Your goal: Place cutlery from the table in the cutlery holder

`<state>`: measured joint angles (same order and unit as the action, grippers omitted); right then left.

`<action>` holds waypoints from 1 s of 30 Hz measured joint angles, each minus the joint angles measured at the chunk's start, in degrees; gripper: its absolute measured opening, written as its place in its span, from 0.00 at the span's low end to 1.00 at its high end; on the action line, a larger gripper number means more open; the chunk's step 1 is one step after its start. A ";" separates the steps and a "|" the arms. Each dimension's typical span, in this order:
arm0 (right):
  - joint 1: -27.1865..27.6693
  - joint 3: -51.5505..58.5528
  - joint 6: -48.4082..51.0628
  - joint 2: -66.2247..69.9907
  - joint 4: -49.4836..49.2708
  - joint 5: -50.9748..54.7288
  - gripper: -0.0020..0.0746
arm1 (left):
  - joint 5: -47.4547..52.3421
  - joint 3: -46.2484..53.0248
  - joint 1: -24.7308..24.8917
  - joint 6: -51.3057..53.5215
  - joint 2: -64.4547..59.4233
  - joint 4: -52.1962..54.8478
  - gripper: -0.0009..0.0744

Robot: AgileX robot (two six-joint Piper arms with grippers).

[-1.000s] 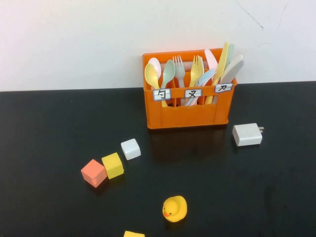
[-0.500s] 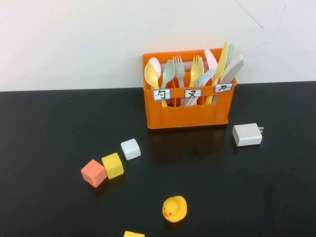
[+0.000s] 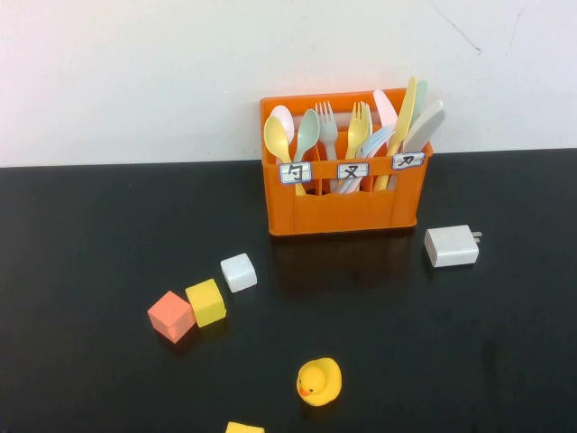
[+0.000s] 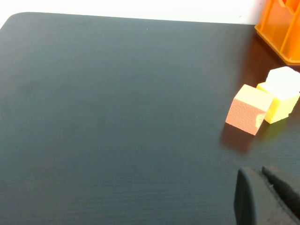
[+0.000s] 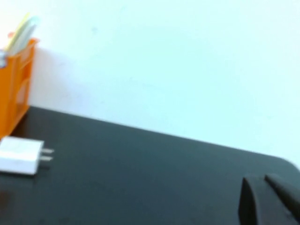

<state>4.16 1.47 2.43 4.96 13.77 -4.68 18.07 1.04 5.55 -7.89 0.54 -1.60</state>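
The orange cutlery holder (image 3: 343, 203) stands at the back of the black table (image 3: 90, 234), with three white labels on its front. Spoons, forks and knives stand in its compartments, among them a pale blue fork (image 3: 375, 142) and a pale yellow knife (image 3: 406, 113). I see no cutlery lying on the table. The holder's corner shows in the left wrist view (image 4: 281, 28) and its edge in the right wrist view (image 5: 16, 89). My left gripper (image 4: 260, 180) is shut and empty above the table's left part. My right gripper (image 5: 262, 183) is shut and empty over the right part. Neither arm shows in the high view.
A white charger block (image 3: 452, 245) lies right of the holder. A white cube (image 3: 239, 271), a yellow cube (image 3: 206, 301) and an orange-pink cube (image 3: 171, 316) sit front left of it. A yellow rubber duck (image 3: 319, 381) and another yellow piece (image 3: 243, 428) are near the front edge.
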 joint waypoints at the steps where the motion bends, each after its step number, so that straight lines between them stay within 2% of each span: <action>1: 0.35 0.00 0.00 -0.93 -0.12 0.49 0.02 | 0.00 0.00 0.00 -0.27 0.00 0.00 0.01; 14: 0.60 0.06 0.00 -2.38 -0.71 22.08 0.02 | 0.00 0.00 0.00 -0.69 0.00 0.00 0.01; 19: 0.60 -0.05 0.00 -4.22 -3.83 22.93 0.02 | 0.13 0.00 0.00 -0.69 0.00 0.00 0.01; 25: 0.60 -0.14 0.00 -5.63 -19.71 23.38 0.02 | 0.13 0.00 0.00 -0.69 0.00 0.00 0.01; 30: 0.60 -0.14 0.00 -5.63 -21.63 23.38 0.02 | 0.13 -0.07 0.00 -0.90 0.13 0.00 0.01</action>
<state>4.76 1.33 2.43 -0.67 -7.86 18.70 18.20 0.96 5.55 -8.78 0.67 -1.60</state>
